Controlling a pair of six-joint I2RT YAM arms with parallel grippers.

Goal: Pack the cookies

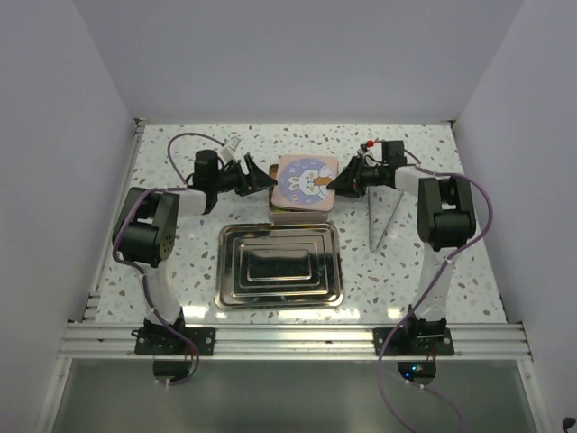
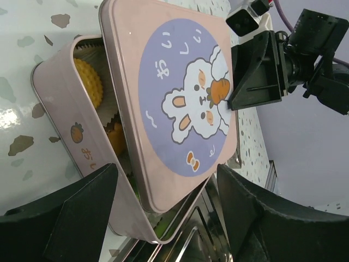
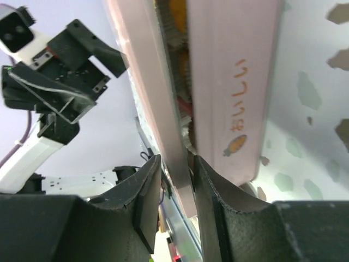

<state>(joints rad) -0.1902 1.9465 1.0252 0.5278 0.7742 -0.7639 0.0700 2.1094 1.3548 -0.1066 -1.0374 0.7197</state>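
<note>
A pink tin box [image 2: 65, 109] stands at the table's far middle. Its pink lid [image 2: 174, 93], printed with a rabbit, lies askew on top, so one side of the box is uncovered. Through that gap orange cookies [image 2: 90, 82] show in white paper cups, with something green low in the box. My left gripper [image 2: 166, 180] is open, its fingers at the box's left side. My right gripper [image 3: 177, 164] has the lid's edge [image 3: 147, 82] between its jaws. One pad lies against the edge and the other stands a little off it.
A nested steel tray [image 1: 225, 271] sits in front of the box, between the two arm bases. A thin metal triangular piece [image 1: 383, 221] lies to the right of the box, under the right arm. White walls enclose the table on three sides.
</note>
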